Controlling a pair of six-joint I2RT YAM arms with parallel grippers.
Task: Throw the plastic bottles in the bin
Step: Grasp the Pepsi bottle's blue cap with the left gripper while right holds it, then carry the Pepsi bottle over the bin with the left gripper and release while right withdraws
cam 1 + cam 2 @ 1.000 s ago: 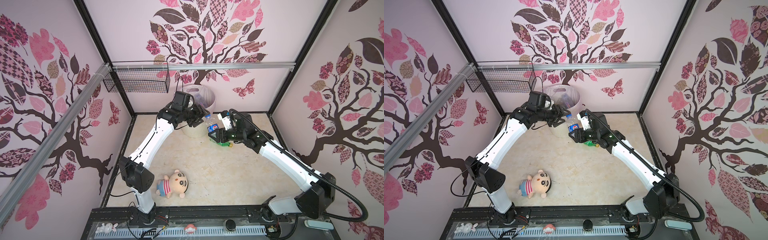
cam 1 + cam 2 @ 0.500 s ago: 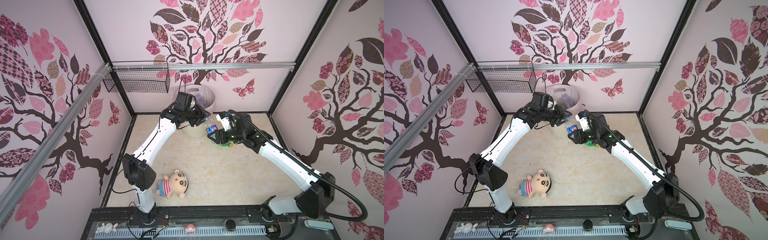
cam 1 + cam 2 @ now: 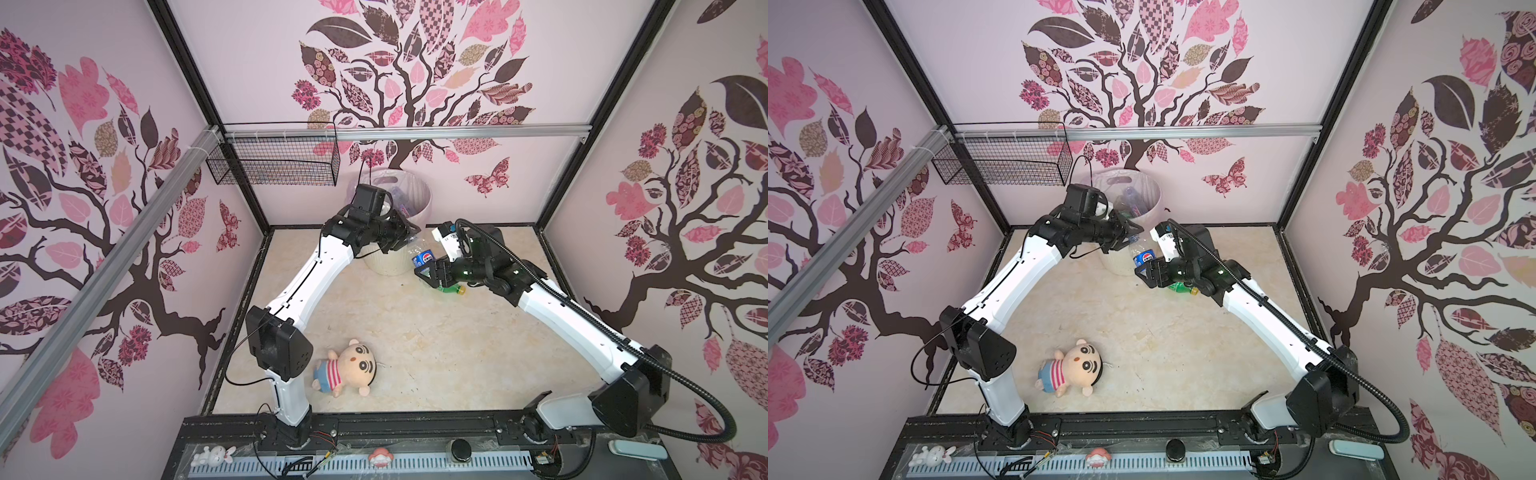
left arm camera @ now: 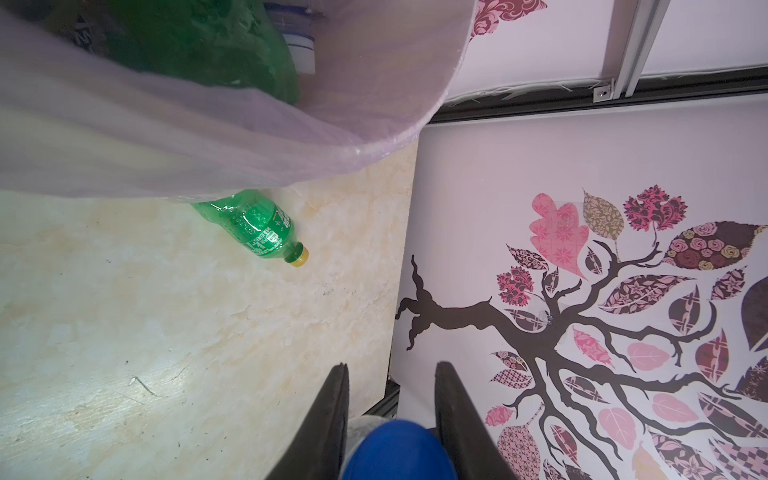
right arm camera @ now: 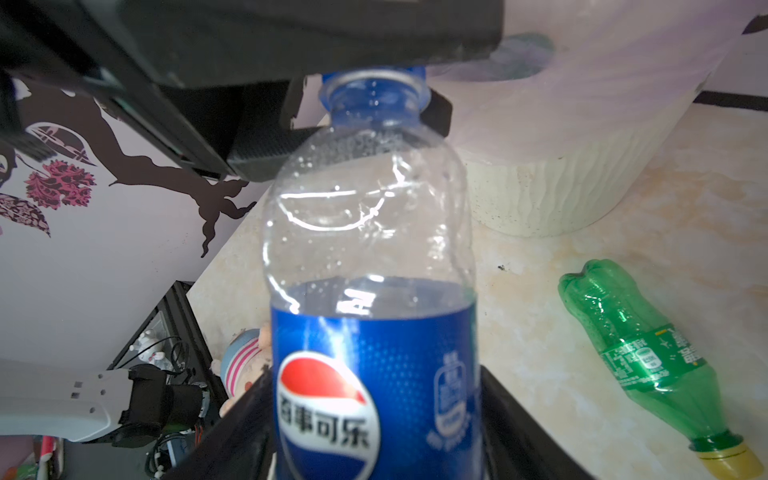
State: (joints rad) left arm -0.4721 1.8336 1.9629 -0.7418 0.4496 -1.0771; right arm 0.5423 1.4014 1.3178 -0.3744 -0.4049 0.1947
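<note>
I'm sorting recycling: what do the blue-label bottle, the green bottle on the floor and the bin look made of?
The blue-label bottle: clear glossy plastic, see-through with sharp highlights. The green bottle: translucent tinted plastic, dented, so probably thin. The bin: matte cream moulded plastic, apparently, with ribbed wall; filmy pink liner.

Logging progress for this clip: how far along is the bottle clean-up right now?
Done: several bottles lie inside the bin. In hand: the blue-label bottle spans both arms, with the left pincer shut on its cap and the right pincer flanking its label end. Left: that bottle, and the green bottle lying on the floor near the bin.
</note>
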